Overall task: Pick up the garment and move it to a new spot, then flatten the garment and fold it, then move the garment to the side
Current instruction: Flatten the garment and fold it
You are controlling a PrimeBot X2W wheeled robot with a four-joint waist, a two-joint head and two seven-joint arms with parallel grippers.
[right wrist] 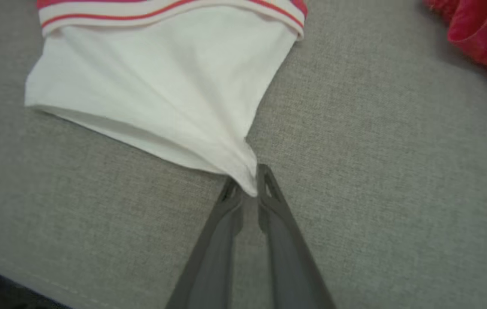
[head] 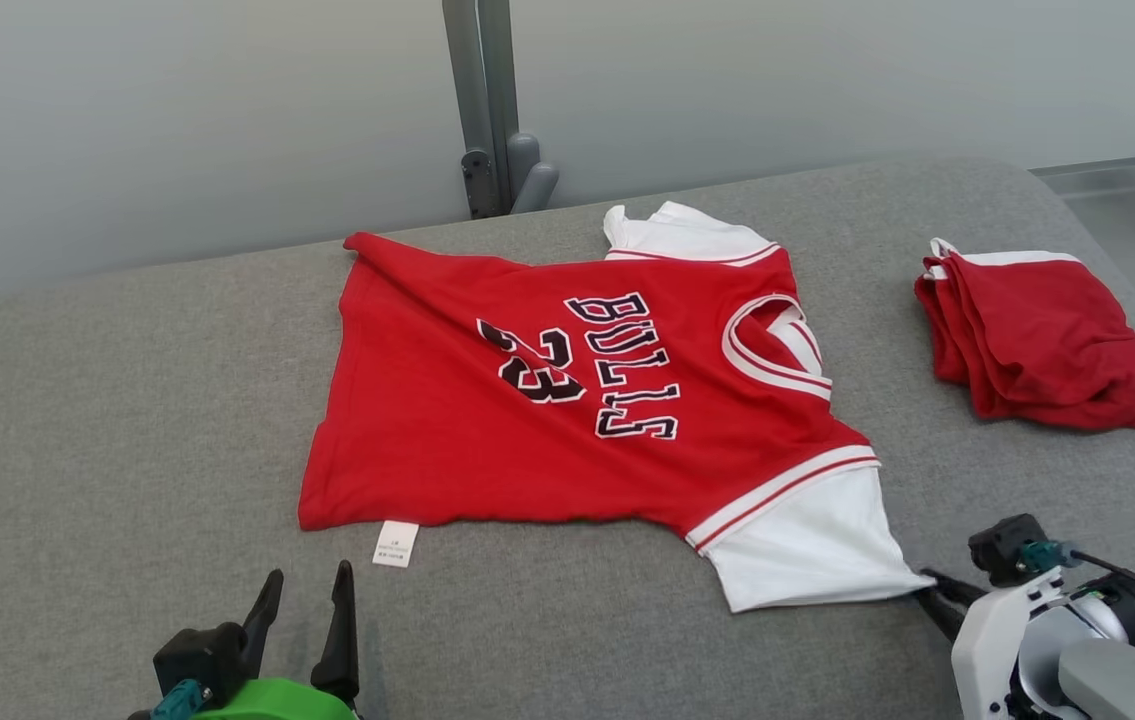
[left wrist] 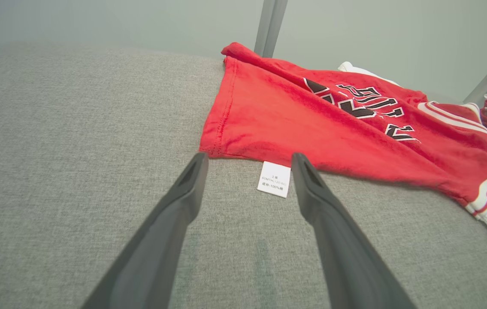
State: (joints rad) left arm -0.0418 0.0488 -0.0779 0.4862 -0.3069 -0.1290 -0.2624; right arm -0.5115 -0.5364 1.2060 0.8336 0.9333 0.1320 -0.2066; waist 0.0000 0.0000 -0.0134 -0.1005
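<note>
The garment is a red jersey with white sleeves and black "BULLS 23" lettering, spread on the grey padded surface. My right gripper is shut on the corner of the near white sleeve, pinching the cloth at its tips. My left gripper stands open just short of the jersey's hem. In the left wrist view its fingers frame the white care label with nothing between them.
A second folded red garment lies at the right of the surface. A grey post stands behind the far edge, before a pale wall. Bare grey surface stretches to the left.
</note>
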